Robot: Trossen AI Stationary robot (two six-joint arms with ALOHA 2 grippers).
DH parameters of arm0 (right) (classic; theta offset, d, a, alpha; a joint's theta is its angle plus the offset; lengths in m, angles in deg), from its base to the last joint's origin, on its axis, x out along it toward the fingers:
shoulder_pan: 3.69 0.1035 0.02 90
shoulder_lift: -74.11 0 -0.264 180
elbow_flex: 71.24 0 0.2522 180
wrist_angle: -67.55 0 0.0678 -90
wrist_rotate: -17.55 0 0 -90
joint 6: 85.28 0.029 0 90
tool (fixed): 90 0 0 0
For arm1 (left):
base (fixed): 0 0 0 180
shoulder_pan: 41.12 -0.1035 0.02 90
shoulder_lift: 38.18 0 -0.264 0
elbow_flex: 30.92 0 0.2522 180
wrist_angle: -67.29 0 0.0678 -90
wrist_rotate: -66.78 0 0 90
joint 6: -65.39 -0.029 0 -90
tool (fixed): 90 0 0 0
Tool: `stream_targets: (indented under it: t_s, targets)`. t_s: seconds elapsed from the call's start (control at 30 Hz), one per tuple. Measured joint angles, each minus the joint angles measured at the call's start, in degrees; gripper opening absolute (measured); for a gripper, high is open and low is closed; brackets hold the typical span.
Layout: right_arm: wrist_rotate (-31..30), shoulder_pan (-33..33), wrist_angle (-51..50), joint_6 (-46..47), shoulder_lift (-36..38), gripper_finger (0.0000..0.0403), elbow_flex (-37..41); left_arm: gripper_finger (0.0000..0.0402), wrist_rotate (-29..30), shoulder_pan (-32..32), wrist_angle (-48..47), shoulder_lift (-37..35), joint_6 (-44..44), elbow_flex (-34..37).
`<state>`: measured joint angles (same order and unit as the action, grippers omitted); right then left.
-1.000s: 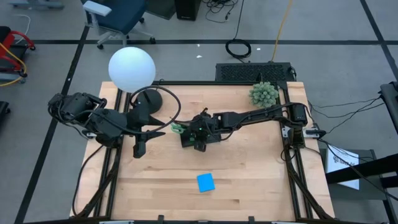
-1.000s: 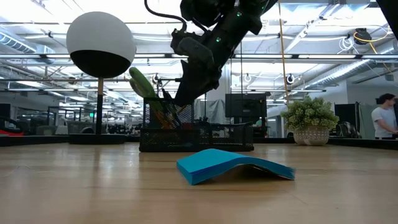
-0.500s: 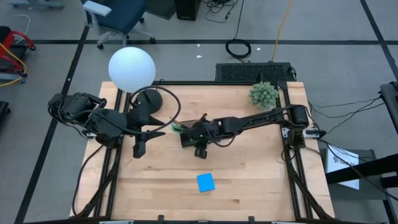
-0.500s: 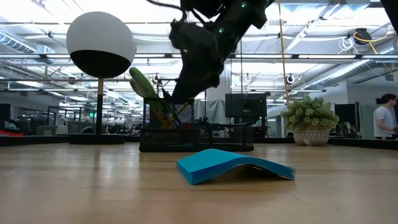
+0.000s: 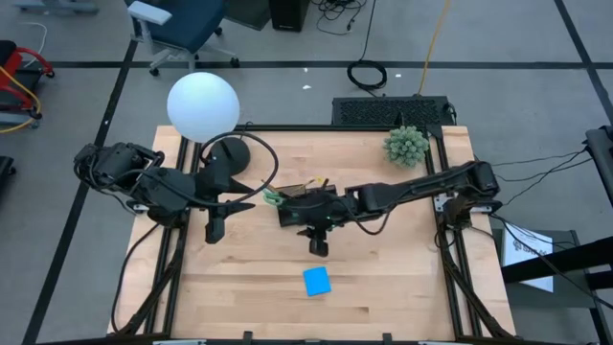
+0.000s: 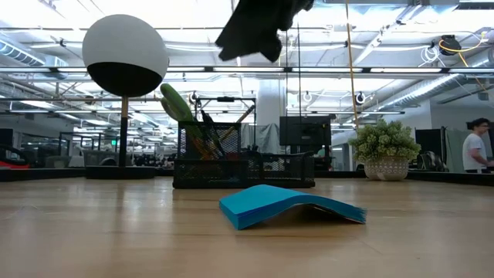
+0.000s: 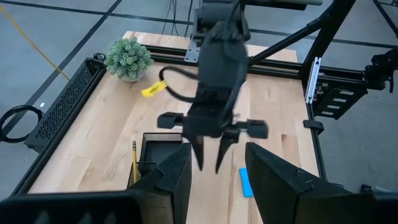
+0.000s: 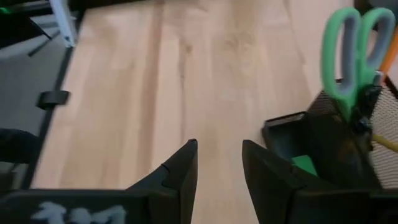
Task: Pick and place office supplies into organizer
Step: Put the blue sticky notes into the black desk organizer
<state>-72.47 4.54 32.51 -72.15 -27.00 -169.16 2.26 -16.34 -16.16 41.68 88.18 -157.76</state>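
Observation:
The black mesh organizer stands mid-table, with green-handled scissors and pencils upright in its cup and a small green piece in a low compartment. The blue note pad lies flat nearer the table's near edge, bowed up in the low view. My right gripper hangs open and empty above bare wood between organizer and note pad; its fingers point down. My left gripper waits open left of the organizer.
A lamp with a white globe and a round black base stands at the far left. A fuzzy green plant sits at the far right corner. Bare wood lies right of the note pad. A person stands in the room beyond.
My right gripper has risen from the organizer's cup and moved toward the table's near edge, coming closer to the blue note pad. In the low view it has climbed almost out of the picture's top. The supplies in the organizer stay where they were.

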Motion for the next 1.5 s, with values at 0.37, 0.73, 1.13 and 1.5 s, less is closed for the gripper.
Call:
stream_targets:
  t_s: [0.37, 0.73, 1.13, 1.5]
  targets:
    - [0.1, 5.3, 0.0, 5.5, 1.0, 0.0114, 0.0, 0.0145, 0.0, 0.0, 0.1, 0.0, 0.0, 0.0]
    - [0.2, 9.4, -0.9, 6.9, 1.0, 0.0133, 0.0, 0.0145, 0.0, 0.0, 0.1, 0.0, 0.0, 0.0]
    - [0.6, 9.9, -4.6, 8.7, 1.0, 0.0193, -0.1, 0.0145, 0.0, 0.0, 0.1, 0.0, 0.0, 0.0]
    - [6.1, 10.8, -7.6, 6.8, 1.0, 0.0315, -0.1, 0.0145, 0.0, 0.0, 0.1, 0.0, 0.0, 0.0]
